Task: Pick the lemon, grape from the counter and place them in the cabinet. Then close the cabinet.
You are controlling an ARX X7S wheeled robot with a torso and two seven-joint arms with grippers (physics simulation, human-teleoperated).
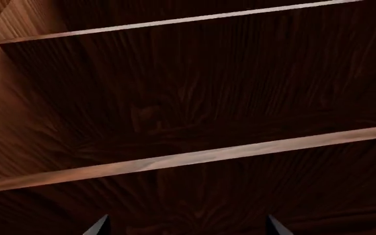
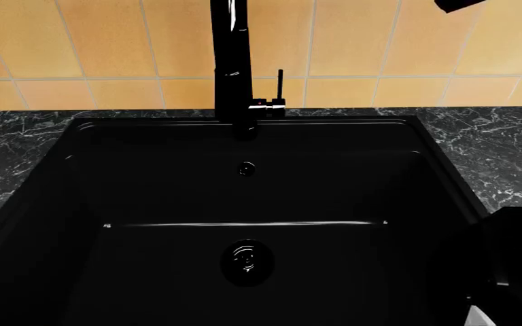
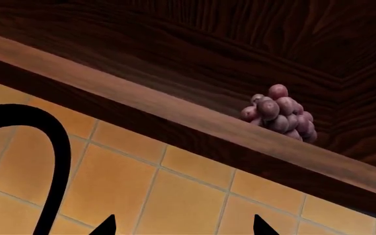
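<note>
The grape [image 3: 279, 119] bunch lies on the bottom board of the wooden cabinet [image 3: 175, 115], near its front edge. My right gripper [image 3: 182, 226] is below and in front of that board, open, with only yellow wall tiles between its fingertips. My left gripper [image 1: 186, 227] is open and holds nothing; it faces the dark wooden cabinet interior with its shelf edge [image 1: 195, 156]. The lemon is out of view. The dark marble counter [image 2: 501, 149] flanks the sink in the head view. No grippers show clearly there.
A glossy black sink basin [image 2: 242, 204] with a tall black faucet [image 2: 230, 61] fills the head view, under a yellow tiled wall [image 2: 379, 41]. A dark arm part [image 2: 465, 4] shows at the top right, and dark robot parts [image 2: 515, 265] at the lower right.
</note>
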